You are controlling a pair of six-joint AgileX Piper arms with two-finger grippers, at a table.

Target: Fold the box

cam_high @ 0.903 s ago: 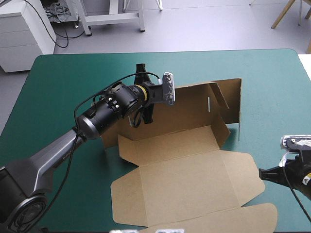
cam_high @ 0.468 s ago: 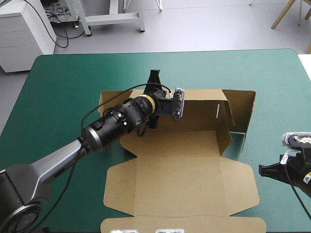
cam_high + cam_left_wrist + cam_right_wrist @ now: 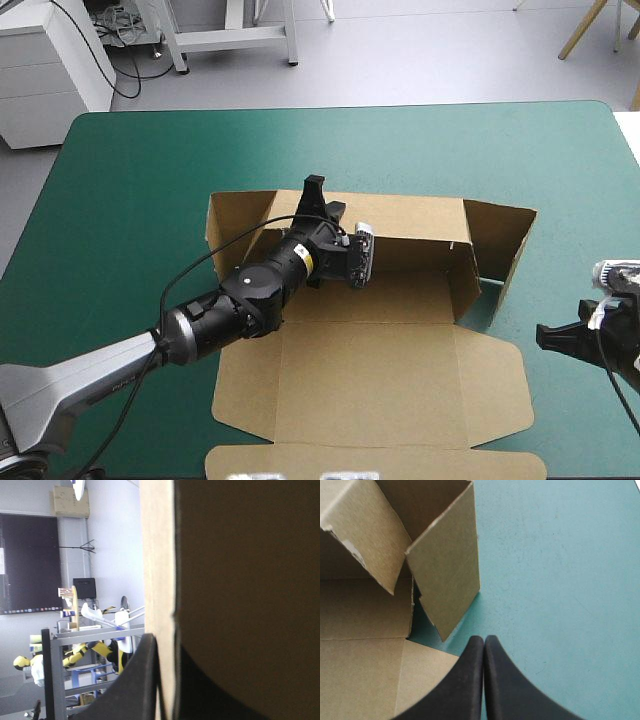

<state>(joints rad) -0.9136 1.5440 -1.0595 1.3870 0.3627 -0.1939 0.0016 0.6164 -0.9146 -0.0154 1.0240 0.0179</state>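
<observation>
The brown box (image 3: pixel 370 390) lies mid-table with its lid panel flat toward the near edge and its back wall (image 3: pixel 410 215) upright. My left gripper (image 3: pixel 315 192) reaches over from inside and is shut on the back wall's top edge. In the left wrist view the board's edge (image 3: pixel 159 570) runs up between the fingers, with a black finger (image 3: pixel 142 680) on each side of it. A side flap (image 3: pixel 505 240) stands angled at the box's right end. My right gripper (image 3: pixel 546 338) is shut and holds nothing, low over the cover, its tips (image 3: pixel 484 641) just short of that flap (image 3: pixel 447 585).
Teal-green cover (image 3: pixel 150 170) shows all round the box, widest toward the left side. The lid's front flap (image 3: pixel 380 465) reaches almost to the table's near edge.
The left gripper has drawn the back wall nearer and to the right. The box has turned from a skewed lie to square with the table. The right gripper has hardly moved.
</observation>
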